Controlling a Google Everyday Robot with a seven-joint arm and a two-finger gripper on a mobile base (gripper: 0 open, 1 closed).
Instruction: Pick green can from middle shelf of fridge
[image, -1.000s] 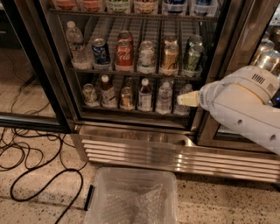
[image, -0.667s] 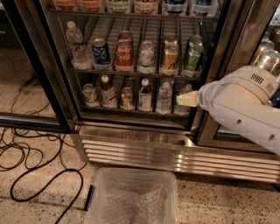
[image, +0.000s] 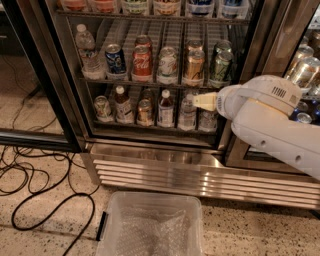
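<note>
The fridge (image: 165, 172) stands open in front of me. Its middle shelf (image: 152, 82) is a wire rack with a row of cans. The dark green can (image: 220, 65) stands at the right end of that row, with a second one behind it. A gold can (image: 194, 66) is to its left, then a white-and-green can (image: 167, 65). My gripper (image: 202, 101) reaches in from the right on a white arm. It is just below the middle shelf's rail, under the gold can and down-left of the green can, and touches neither.
A red can (image: 142, 62), a blue can (image: 116, 58) and a water bottle (image: 87, 50) fill the shelf's left. The rack below holds small bottles (image: 166, 107). The open glass door (image: 35, 100) is on the left. A clear plastic bin (image: 150, 227) and black cables (image: 35, 195) are on the floor.
My gripper has moved a little up and to the left, closer to the middle shelf's rail. The cans have not moved.
</note>
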